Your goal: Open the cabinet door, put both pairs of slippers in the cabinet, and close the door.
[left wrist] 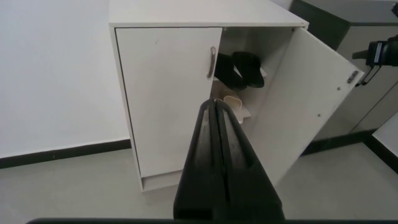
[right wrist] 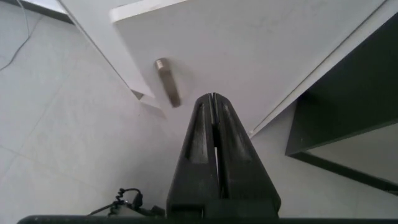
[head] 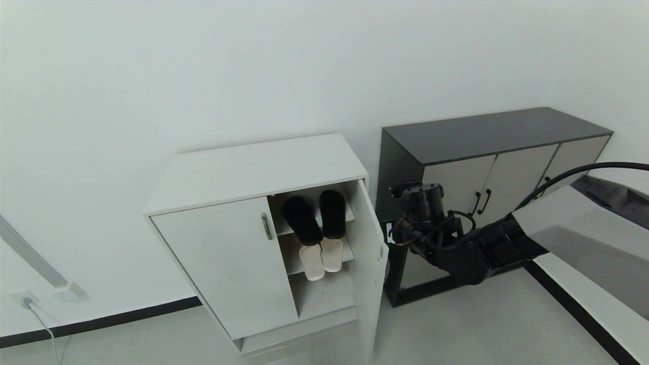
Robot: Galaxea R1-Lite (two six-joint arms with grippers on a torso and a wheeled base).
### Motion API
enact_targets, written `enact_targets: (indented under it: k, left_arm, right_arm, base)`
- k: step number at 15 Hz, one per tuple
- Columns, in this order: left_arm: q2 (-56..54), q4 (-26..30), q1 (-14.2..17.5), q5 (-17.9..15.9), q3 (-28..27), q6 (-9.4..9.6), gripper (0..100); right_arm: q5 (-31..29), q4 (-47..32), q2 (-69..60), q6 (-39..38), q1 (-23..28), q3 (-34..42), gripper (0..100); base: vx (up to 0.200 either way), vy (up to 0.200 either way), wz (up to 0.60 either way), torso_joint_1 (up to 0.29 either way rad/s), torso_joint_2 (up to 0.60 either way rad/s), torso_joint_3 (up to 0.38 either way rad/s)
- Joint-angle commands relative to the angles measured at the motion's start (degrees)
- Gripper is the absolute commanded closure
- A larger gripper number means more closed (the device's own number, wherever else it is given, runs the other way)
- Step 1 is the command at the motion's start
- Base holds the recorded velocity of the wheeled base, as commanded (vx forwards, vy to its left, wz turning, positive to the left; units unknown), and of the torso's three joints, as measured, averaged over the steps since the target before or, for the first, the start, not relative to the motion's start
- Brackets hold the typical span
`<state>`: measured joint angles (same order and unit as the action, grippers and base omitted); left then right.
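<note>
Both right fingers [right wrist: 202,127] beside door handle [right wrist: 168,90]

A dark sideboard [head: 487,134] with grey doors [head: 517,175] is set against the white wall [head: 253,66]. A black skirting strip [head: 101,322] is run along the wall's foot above pale floor tiles [head: 481,329]. A wall socket [head: 23,298] is seen far left, a cable [head: 48,332] plugged in.

Cabinet [head: 253,172] against wall, its R door [head: 367,243] open. Inside: upper slippers [head: 314,215] on top shelf, lower slippers [head: 320,256] on shelf directly below. Sideboard [head: 487,132] just beside, to the R.
</note>
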<state>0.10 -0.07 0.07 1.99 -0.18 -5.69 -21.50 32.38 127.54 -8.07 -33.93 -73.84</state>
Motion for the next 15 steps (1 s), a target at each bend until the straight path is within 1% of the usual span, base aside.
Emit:
enact_targets:
  k: [1,5,8,10,15]
  left_arm:
    - [0.08,-0.01,0.01,0.03,0.01,-0.02,100]
    - [-0.01,-0.01,0.01,0.03,0.01,-0.02,100]
    - [0.08,-0.01,0.01,0.03,0.01,-0.02,100]
    - [-0.01,-0.01,0.01,0.03,0.01,-0.02,100]
    - [-0.01,-0.01,0.01,0.03,0.01,0.07,100]
  right_arm:
    - [0.32,0.23,-2.29,0.07,-0.61,1.15,100]
    - [2.78,0.58,-5.9,1.57,-0.61,5.28,100]
    - [2.87,1.2,-6.69,1.57,-0.7,6.34,100]
    - [4.89,2.07,-6.69,1.65,-0.97,7.92,100]
    - [5.24,3.66,-6.78,1.65,-1.05,8.98,100]
  base:
    - [0.0,0.0,0.0,0.0,0.0,0.0]
    - [0.0,0.0,0.0,0.0,0.0,0.0]
    - [0.0,0.0,0.0,0.0,0.0,0.0]
    - [0.0,0.0,0.6,0.005,0.01,0.002]
    - [0.0,0.0,0.6,0.002,0.0,0.002]
